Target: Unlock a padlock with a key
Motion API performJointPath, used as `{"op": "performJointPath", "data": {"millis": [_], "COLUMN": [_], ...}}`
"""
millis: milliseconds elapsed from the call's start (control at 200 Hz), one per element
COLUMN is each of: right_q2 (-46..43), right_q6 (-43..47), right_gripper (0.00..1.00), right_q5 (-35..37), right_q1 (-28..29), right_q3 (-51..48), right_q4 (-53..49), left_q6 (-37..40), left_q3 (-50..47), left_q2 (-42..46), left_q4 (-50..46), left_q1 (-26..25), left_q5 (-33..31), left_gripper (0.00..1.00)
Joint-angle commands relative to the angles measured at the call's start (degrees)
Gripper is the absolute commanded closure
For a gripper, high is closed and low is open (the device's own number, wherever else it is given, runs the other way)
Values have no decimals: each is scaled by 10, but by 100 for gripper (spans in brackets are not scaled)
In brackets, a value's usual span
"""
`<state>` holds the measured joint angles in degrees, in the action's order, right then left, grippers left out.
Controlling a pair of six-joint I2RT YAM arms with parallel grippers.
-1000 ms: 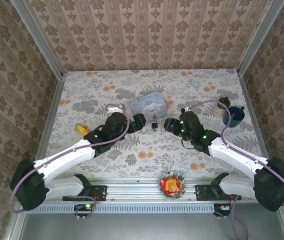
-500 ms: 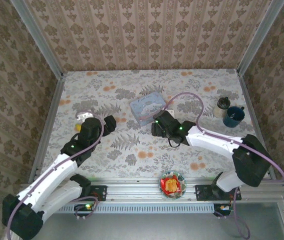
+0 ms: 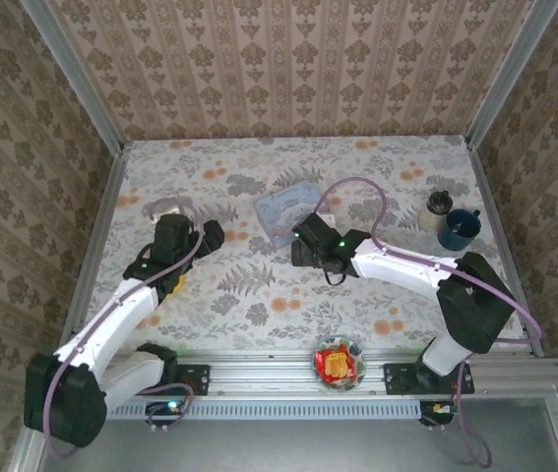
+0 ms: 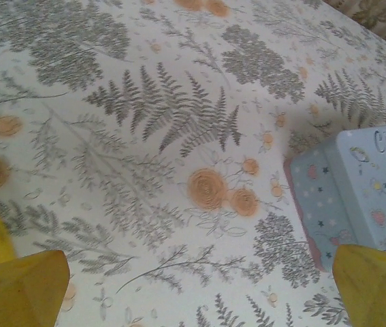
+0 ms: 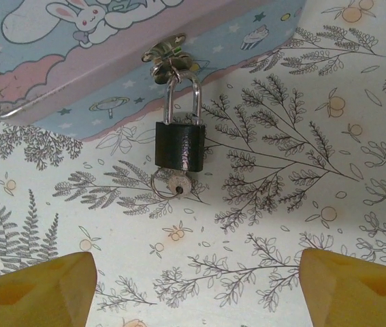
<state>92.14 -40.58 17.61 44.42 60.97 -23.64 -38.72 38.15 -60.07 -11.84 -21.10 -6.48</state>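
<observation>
Padlock (image 5: 179, 146) lies just ahead of the right hand (image 5: 193, 272), which is spread wide, empty.

Ahead of the right claw (image 5: 193, 286), bare counter (image 5: 329, 136) lay open between its spread fingers as far as the padlock (image 5: 179, 146). The padlock lay shackled to the hasp of the light blue tin (image 5: 77, 61), whose wall closed off everything beyond. To that claw's right the counter ran free. In front of the left claw (image 4: 196, 293), also spread wide, the counter lay open, with only the tin's corner blocking the forward right.
</observation>
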Motion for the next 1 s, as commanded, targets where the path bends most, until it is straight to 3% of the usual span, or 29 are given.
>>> {"op": "performJointPath", "data": {"millis": [0, 60, 420, 650, 995], "right_q2": [16, 22, 63, 88, 131], "right_q6": [1, -1, 5, 31, 42], "right_gripper": [11, 0, 0, 0, 11], "right_q5": [23, 26, 37, 32, 20], "right_q1": [3, 2, 0, -4, -28], "right_q3": [22, 28, 64, 91, 98], "right_q4": [-29, -34, -68, -63, -29], "left_q6": [24, 26, 36, 48, 86], "left_q3": [39, 52, 104, 141, 245], "left_q2": [-35, -60, -179, -237, -348], "left_q4": [29, 33, 63, 63, 16], "left_q1": [6, 7, 5, -34, -107], "left_q5": [38, 47, 109, 117, 82], "left_gripper": [0, 0, 0, 0, 0]}}
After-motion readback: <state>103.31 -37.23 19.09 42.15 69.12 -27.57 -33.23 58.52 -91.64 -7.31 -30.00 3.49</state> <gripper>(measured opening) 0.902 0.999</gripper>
